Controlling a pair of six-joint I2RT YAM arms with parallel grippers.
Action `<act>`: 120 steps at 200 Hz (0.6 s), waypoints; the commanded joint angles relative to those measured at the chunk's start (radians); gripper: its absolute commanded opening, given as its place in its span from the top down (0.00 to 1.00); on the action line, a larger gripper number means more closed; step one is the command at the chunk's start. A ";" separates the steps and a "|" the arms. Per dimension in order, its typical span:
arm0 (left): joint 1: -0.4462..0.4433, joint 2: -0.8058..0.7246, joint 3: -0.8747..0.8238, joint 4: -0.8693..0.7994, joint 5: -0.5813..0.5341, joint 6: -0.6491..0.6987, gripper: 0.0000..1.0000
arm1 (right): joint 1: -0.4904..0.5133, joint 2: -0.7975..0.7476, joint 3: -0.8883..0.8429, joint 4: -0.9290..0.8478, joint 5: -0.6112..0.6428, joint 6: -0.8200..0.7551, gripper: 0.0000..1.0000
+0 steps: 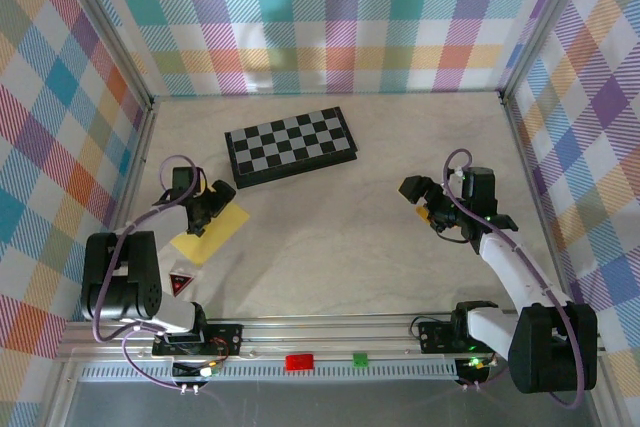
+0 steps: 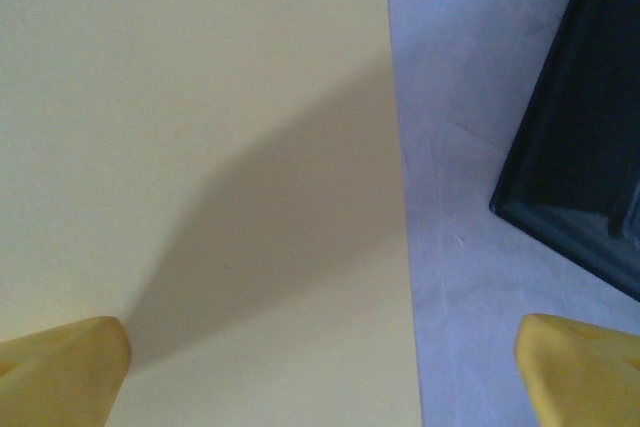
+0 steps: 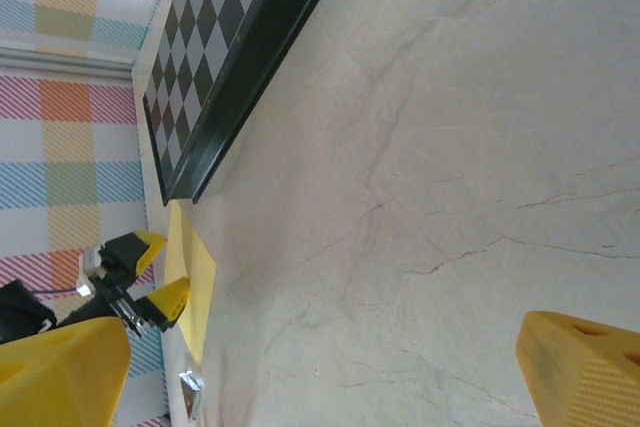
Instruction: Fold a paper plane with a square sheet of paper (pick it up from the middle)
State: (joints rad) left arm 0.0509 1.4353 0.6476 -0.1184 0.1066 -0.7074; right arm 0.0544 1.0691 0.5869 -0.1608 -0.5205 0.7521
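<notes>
Left gripper is hovering wide open and empty over the thin square yellow paper sheet, which is lying flat near the black-and-grey chessboard; right gripper is hanging open, also empty.

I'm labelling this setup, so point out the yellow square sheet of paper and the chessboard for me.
square sheet of paper (image 2: 200, 147), left wrist view, on the flat middle of the sheet.
chessboard (image 1: 292, 145), top external view, on the centre of its checkered surface.
</notes>
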 commanded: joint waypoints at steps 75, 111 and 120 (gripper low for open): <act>-0.455 -0.341 -0.275 -0.137 -0.038 -0.234 0.00 | 0.006 0.022 -0.022 -0.022 0.057 0.041 0.01; -0.643 -0.306 -0.265 -0.071 -0.063 -0.242 0.00 | 0.007 0.022 -0.036 -0.014 0.057 0.056 0.01; -0.680 -0.277 -0.248 -0.046 -0.062 -0.229 0.00 | 0.007 0.020 -0.037 -0.017 0.057 0.057 0.01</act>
State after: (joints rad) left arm -0.5426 1.0950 0.4023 -0.1612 0.0456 -0.9092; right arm 0.0544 1.0859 0.5613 -0.1707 -0.4679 0.7902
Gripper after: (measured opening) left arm 0.996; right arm 0.988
